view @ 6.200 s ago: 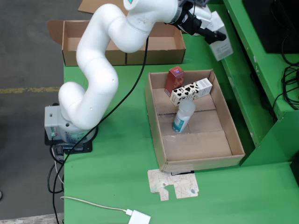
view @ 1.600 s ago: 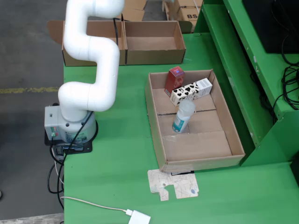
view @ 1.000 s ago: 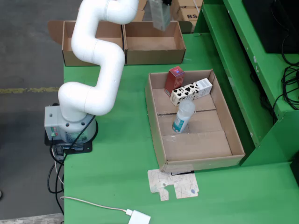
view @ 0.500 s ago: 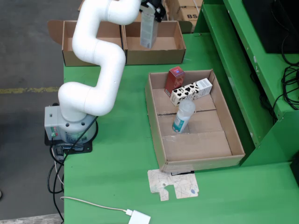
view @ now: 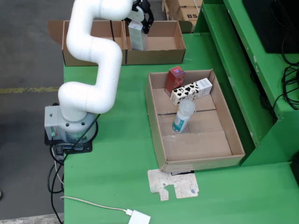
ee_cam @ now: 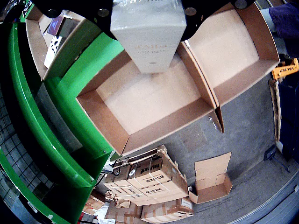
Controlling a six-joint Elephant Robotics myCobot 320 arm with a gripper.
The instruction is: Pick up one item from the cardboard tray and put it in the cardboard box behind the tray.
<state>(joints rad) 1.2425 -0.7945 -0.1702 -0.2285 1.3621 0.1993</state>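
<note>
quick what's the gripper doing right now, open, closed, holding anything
Gripper: closed on a pale grey carton, held over the cardboard box behind the tray.

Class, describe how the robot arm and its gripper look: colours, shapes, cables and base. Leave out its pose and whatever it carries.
The arm is glossy white, built of thick rounded tube segments with bulbous joints. It rises from a grey box-shaped base on a black plate. A black cable runs along it, and more cables trail from the base. The gripper is black.

- Cardboard tray point(view: 236, 140): 1
- Cartons in tray: 2, red point(view: 174, 78) and cow-patterned point(view: 190, 91)
- Bottle point(view: 183, 116): 1
- Open box compartments behind tray point(view: 161, 44): 2
- Held grey carton point(view: 137, 37): 1
</note>
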